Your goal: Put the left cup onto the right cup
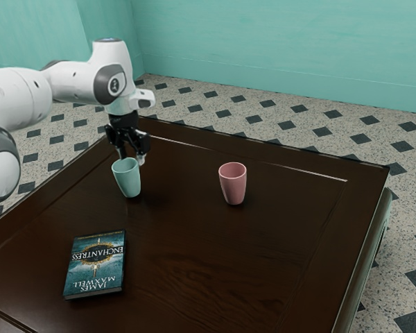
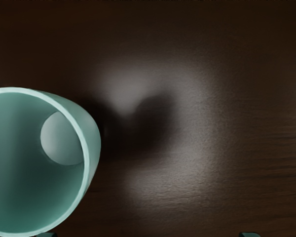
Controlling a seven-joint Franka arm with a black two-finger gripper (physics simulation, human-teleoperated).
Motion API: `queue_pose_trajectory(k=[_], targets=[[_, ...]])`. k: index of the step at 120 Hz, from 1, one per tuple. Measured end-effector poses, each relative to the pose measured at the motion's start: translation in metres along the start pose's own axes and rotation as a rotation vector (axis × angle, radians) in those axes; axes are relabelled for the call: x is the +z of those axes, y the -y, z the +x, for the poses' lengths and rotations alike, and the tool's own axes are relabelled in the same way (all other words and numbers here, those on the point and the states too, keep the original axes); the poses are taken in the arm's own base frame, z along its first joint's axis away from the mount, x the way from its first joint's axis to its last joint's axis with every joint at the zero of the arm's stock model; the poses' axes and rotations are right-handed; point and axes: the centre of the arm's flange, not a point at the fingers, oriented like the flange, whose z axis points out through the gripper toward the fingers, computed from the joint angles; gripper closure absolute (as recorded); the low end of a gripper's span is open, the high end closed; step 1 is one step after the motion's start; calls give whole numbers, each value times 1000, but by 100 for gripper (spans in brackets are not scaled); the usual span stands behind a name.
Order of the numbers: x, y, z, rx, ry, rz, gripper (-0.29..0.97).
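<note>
The teal cup (image 1: 127, 178) stands upright on the dark wooden table (image 1: 263, 263), toward the exterior view's left. My gripper (image 1: 130, 157) hangs just above its rim, open, fingers pointing down and spread about as wide as the cup's mouth. Nothing is held. In the wrist view the teal cup (image 2: 37, 163) lies off to one side under the hand, its open mouth and pale bottom showing. The pink cup (image 1: 232, 183) stands upright near the table's middle, to the exterior view's right of the teal cup and well apart from it.
A book (image 1: 96, 263) with a dark blue cover lies flat near the table's front left corner. The table has a raised rim (image 1: 364, 229). Bare wood lies between the two cups and in front of them.
</note>
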Motion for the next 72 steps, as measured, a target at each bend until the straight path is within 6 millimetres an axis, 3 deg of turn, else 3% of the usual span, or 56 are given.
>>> queue_pose_trajectory(k=[26, 72], targets=[[33, 19, 9, 18, 9, -7, 24], [59, 26, 21, 67, 2, -21, 26]])
